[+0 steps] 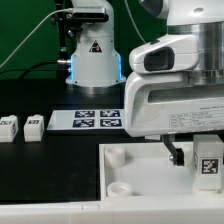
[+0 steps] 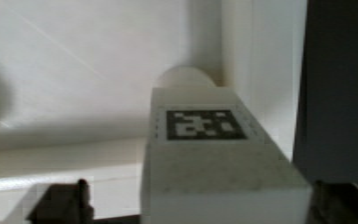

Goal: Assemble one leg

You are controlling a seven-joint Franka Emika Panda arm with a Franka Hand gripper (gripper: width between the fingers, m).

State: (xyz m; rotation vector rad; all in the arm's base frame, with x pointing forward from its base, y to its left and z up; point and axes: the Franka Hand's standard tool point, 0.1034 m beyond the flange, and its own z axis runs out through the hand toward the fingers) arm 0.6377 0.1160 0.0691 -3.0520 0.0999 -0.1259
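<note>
A white leg (image 1: pixel 208 162) with a black-and-white tag stands upright at the corner of the large white tray-like piece (image 1: pixel 140 185) on the exterior view's right. My gripper (image 1: pixel 203 158) straddles this leg from above. In the wrist view the leg (image 2: pixel 202 150) fills the middle, and my gripper (image 2: pixel 206 203) is open. One dark finger (image 2: pixel 66 200) stands apart from the leg with a gap showing, and the other finger (image 2: pixel 346 200) is close by its far side. Two more legs (image 1: pixel 8 125) (image 1: pixel 34 124) lie on the black table at the exterior view's left.
The marker board (image 1: pixel 97 118) lies behind the tray-like piece. A round corner socket (image 1: pixel 115 157) shows at the tray's near-left corner. A white robot base with a blue light (image 1: pixel 93 60) stands at the back. The arm's white hand (image 1: pixel 180 90) hides the right side.
</note>
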